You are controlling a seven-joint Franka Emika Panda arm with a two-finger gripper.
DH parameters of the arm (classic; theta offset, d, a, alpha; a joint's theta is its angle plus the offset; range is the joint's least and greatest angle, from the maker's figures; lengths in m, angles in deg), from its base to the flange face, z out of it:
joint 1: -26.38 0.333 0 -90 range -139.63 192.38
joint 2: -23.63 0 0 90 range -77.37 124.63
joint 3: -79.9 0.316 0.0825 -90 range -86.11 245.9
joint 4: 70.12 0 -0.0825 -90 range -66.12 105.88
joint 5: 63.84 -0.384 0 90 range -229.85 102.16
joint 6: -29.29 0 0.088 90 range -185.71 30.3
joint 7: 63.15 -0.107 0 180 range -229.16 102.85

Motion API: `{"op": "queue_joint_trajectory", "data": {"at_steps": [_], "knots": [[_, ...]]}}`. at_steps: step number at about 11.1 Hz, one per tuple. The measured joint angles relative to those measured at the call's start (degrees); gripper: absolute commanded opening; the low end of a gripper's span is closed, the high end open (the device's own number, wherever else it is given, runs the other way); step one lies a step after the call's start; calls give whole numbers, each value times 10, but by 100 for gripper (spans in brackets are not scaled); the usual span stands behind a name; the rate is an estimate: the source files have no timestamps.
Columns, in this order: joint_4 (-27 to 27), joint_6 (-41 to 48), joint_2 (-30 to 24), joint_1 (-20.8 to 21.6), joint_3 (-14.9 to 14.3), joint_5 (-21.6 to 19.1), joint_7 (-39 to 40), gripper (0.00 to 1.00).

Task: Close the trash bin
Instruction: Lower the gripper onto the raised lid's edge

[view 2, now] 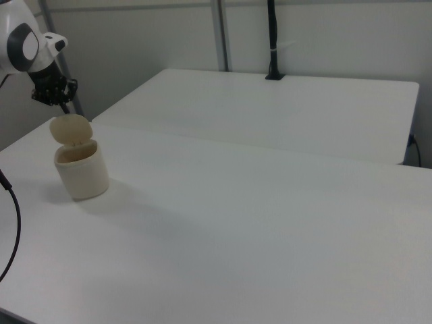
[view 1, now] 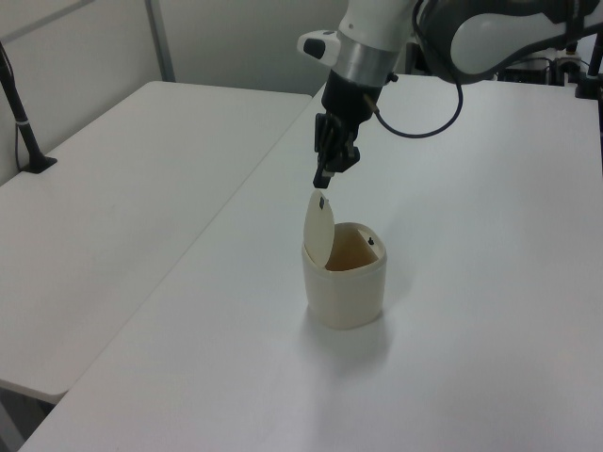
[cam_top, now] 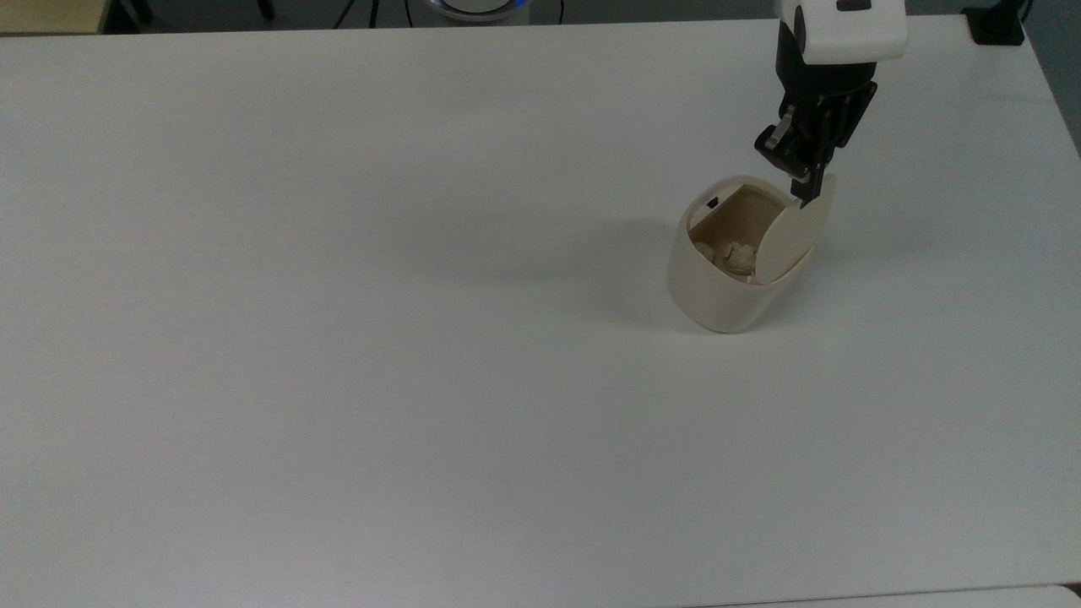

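The cream trash bin (cam_top: 718, 291) stands on the white table, right of centre in the top view. Its flat lid (cam_top: 792, 241) is hinged up, almost upright, on the top view's right side of the rim. Crumpled paper (cam_top: 736, 256) lies inside. My gripper (cam_top: 802, 192) is shut, pointing down, its tip at the lid's upper edge beside the small black mark. In the left view the gripper (view 1: 323, 177) hangs just above the lid (view 1: 318, 229) and bin (view 1: 345, 292). In the right view the gripper (view 2: 62, 102) is right above the raised lid (view 2: 71, 128) of the bin (view 2: 82, 172).
The wide white table (cam_top: 338, 338) stretches to the top view's left of the bin. A black clamp (cam_top: 996, 25) sits at its far right corner. A second table (view 1: 113, 188) with a black post (view 1: 24, 122) adjoins it in the left view.
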Motion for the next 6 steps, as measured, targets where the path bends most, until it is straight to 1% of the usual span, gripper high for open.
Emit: {"op": "queue_joint_trajectory", "data": {"at_steps": [2,6], "knots": [[-4,-5,10,3,0,0,0,0],[-15,-6,11,3,-1,0,0,0]]}}
